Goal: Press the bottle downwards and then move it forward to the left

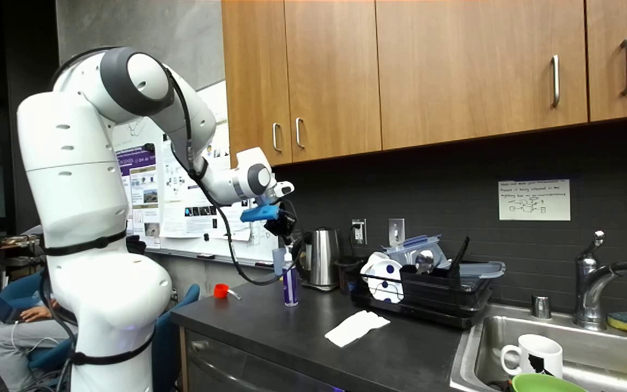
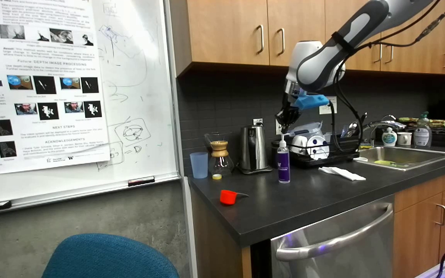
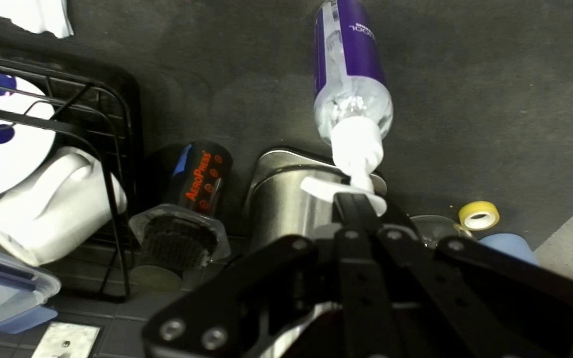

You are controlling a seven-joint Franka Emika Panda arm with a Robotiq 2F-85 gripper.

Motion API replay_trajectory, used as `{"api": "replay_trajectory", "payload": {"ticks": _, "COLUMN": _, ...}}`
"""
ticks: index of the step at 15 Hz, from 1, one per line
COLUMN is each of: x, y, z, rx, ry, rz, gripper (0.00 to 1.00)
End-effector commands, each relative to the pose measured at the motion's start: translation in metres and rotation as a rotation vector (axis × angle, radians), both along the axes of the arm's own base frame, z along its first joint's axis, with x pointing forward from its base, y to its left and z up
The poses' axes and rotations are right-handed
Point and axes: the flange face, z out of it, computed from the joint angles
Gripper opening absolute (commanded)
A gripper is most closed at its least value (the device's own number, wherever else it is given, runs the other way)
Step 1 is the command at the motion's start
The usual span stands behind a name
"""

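Wrist view: the black gripper (image 3: 354,200) has its two fingers pressed together, tips at the white pump top (image 3: 357,145) of a slim purple-labelled bottle (image 3: 353,92); whether they touch it, I cannot tell. In both exterior views the bottle stands upright on the dark counter (image 2: 303,200), near a steel kettle (image 2: 254,148). Farther out are a red measuring cup (image 2: 228,197), a folded white cloth or paper (image 1: 356,328), and a black dish rack (image 1: 428,315).

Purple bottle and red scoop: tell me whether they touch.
Apart: both exterior views show dark countertop between the purple bottle and the red scoop.
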Motion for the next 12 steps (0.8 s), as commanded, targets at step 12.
{"api": "replay_trajectory", "payload": {"ticks": 12, "x": -0.0021, "y": 0.0127, "z": -0.0195, "rx": -0.028, "ry": 0.073, "rz": -0.003, "gripper": 0.00}}
